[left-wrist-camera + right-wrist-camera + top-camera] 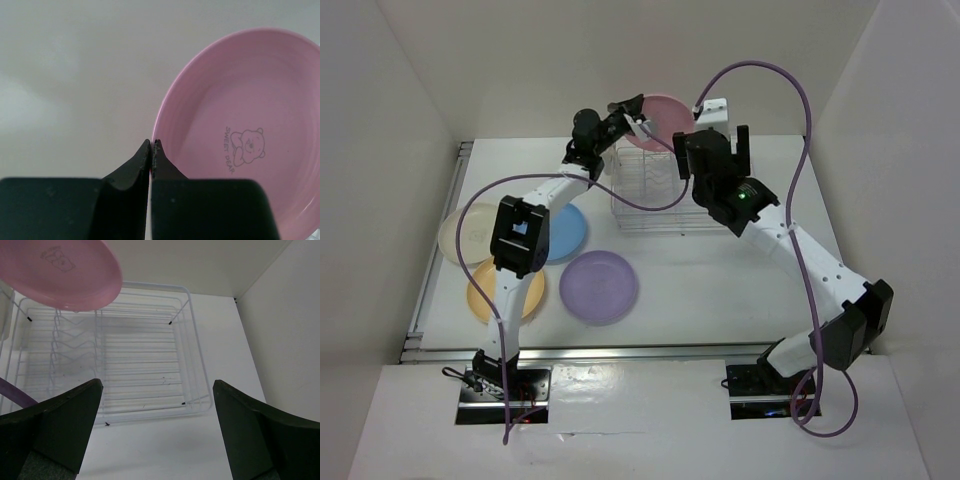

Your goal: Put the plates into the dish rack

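My left gripper (636, 120) is shut on the rim of the pink plate (666, 122) and holds it on edge above the far end of the dish rack (650, 200). In the left wrist view the fingers (151, 146) pinch the pink plate's (240, 125) left rim. My right gripper (712, 150) is open and empty above the rack's right side. In the right wrist view it (157, 385) hovers over the empty rack (199, 352), with the pink plate (60, 270) at the upper left. The cream (465, 232), blue (567, 232), orange-yellow (488, 292) and purple (599, 286) plates lie flat on the table to the left.
White walls enclose the table on the left, back and right. A purple cable (790, 90) loops over the right arm, and another crosses in front of the rack (640, 205). A metal rail (435, 260) runs along the table's left edge.
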Robot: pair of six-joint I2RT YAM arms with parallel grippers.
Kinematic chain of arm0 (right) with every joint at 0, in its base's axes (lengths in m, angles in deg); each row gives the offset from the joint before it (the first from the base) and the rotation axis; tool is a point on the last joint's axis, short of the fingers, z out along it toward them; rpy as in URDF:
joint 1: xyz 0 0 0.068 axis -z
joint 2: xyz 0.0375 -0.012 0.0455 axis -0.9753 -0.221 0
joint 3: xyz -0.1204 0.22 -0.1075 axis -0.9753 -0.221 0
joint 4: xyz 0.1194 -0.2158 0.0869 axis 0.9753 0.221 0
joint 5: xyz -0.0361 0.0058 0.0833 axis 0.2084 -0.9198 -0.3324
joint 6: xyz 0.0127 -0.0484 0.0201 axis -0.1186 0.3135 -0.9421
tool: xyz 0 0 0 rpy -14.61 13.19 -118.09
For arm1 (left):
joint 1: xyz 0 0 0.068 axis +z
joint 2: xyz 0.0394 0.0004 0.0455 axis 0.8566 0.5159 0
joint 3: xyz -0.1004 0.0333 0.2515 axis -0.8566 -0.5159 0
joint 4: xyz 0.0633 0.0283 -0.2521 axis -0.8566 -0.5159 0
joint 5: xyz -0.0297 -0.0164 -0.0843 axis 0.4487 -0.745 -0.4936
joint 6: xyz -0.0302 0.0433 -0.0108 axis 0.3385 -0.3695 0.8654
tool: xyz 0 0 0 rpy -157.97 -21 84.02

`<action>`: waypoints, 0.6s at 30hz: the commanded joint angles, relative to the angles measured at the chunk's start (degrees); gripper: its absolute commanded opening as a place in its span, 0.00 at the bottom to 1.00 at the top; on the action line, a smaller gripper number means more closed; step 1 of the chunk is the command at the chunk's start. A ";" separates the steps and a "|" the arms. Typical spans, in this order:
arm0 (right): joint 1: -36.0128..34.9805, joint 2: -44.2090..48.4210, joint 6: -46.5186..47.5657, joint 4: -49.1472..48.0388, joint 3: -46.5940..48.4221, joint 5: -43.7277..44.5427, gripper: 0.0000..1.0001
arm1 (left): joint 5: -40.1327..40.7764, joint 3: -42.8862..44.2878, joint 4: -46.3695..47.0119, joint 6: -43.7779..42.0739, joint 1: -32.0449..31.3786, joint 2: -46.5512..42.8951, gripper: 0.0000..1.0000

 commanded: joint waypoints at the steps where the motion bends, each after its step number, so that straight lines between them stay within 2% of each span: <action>1: -0.47 -2.53 -1.84 1.53 1.50 0.70 1.00 | -2.04 4.30 3.72 -2.89 0.19 0.22 0.00; 18: -0.47 -4.28 -2.55 4.61 3.43 -0.45 1.00 | -1.50 10.28 4.16 -6.42 0.72 7.86 0.00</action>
